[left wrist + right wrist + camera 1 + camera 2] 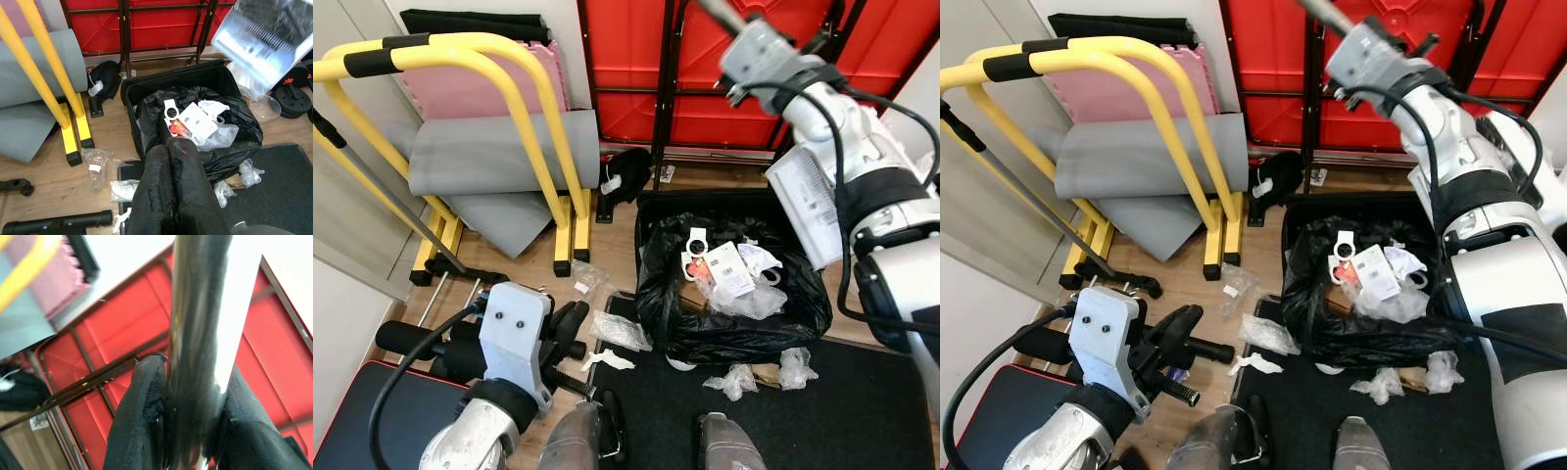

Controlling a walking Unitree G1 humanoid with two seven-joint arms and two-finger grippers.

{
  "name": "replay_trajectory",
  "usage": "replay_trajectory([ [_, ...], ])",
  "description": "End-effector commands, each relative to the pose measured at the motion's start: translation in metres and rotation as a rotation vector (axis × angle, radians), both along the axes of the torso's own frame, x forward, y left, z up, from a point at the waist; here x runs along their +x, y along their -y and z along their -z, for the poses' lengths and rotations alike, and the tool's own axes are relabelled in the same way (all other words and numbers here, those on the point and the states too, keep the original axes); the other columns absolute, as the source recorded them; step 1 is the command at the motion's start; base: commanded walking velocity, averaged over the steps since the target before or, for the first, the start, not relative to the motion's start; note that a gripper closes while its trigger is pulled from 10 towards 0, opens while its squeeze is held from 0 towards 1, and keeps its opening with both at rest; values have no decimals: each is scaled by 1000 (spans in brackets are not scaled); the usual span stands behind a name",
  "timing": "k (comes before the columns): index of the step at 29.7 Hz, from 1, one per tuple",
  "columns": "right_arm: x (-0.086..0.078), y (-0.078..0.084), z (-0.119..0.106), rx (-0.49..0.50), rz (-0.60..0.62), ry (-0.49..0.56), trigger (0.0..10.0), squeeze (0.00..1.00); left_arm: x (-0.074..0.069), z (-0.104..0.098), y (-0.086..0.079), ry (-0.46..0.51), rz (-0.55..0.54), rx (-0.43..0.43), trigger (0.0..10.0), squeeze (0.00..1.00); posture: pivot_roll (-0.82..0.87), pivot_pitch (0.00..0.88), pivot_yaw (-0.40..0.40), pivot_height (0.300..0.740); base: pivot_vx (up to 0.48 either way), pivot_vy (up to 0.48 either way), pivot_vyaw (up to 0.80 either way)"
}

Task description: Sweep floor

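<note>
A: Head views, item one: our right hand [736, 44], raised before the red frame [636, 69], carrying a dustpan [808, 201] over the black bin bag [729, 294]. Scraps [619, 331] lie on the floor beside the dark mat [862, 401].

B: Left wrist view: left hand [168, 161], fingers [188, 166] pressed together, empty.

A: Right wrist view: fingers [142, 416] pinching the metal handle [195, 333].

B: We'd advise tipping squarely above the bag, then returning for the scraps.
</note>
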State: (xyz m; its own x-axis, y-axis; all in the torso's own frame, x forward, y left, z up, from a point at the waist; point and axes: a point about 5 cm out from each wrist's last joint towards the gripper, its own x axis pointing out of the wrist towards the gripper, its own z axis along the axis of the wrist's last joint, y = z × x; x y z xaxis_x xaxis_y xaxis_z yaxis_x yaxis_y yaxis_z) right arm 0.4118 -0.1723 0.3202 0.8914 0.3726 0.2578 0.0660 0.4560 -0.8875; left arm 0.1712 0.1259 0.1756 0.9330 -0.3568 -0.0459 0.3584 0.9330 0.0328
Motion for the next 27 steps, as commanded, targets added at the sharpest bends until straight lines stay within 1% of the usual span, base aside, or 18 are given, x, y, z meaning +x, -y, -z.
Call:
replay_trajectory([
  [1,-6,-15,-8,-107,-107,52,10000,0,-1,6,-4,-37,-28,7,10000,0,21,283,15,740,0,0,0],
  [5,-7,-17,-5,-138,-121,53,10000,0,-1,6,-4,-38,-29,7,10000,0,21,283,15,740,0,0,0],
  [6,-7,-17,-4,-107,-130,40,10000,0,-1,6,-4,-38,-29,7,10000,0,19,283,15,740,0,0,0],
  [7,-7,-15,-4,-31,-149,21,10000,0,-1,6,-4,-39,-29,6,10000,0,19,283,14,740,0,0,0],
  [8,-7,-15,-4,-31,-149,21,10000,0,-1,6,-4,-39,-29,6,10000,0,19,283,14,740,0,0,0],
  [9,-7,-14,-5,25,-163,10,10000,0,-1,6,-4,-39,-29,6,10000,0,19,283,14,740,0,0,0],
  [10,-8,-13,-6,58,-173,4,10000,0,-1,6,-4,-39,-29,5,10000,0,19,283,14,740,0,0,0],
  [11,-8,-13,-6,58,-173,4,10000,0,-1,6,-4,-39,-29,5,10000,0,19,283,14,740,0,0,0],
  [12,-7,-12,-7,111,-184,-10,10000,0,-1,6,-3,-40,-29,4,10000,0,19,284,15,740,0,0,0],
  [14,-7,-12,-7,111,-184,-10,10000,0,-1,6,-3,-40,-29,4,10000,0,19,284,15,740,0,0,0],
  [15,-7,-10,-8,154,-195,-27,10000,0,-1,6,-3,-41,-29,3,10000,0,17,285,15,740,0,0,0],
  [16,-7,-9,-8,176,-198,-33,10000,0,-1,6,-3,-42,-28,1,10000,0,16,285,14,740,0,0,0],
  [18,-7,-8,-8,186,-198,-37,10000,0,-1,6,-3,-42,-28,0,10000,0,16,285,14,740,0,0,0],
  [21,-7,-3,-8,206,-173,-27,10000,0,-1,6,-3,-42,-29,-2,10000,0,16,284,13,740,0,0,0],
  [24,-6,8,-13,265,-129,-6,10000,0,0,6,-3,-43,-29,-2,10000,0,13,280,15,740,0,0,0],
  [25,-7,11,-14,304,-131,-10,10000,0,1,6,-3,-43,-29,-3,10000,0,13,280,15,740,0,0,0],
  [26,-7,11,-14,304,-131,-10,10000,0,1,6,-3,-43,-29,-3,10000,0,13,280,15,740,0,0,0],
  [27,-7,13,-15,330,-135,-14,10000,0,1,6,-3,-43,-28,-3,10000,0,11,277,16,740,0,0,0],
])
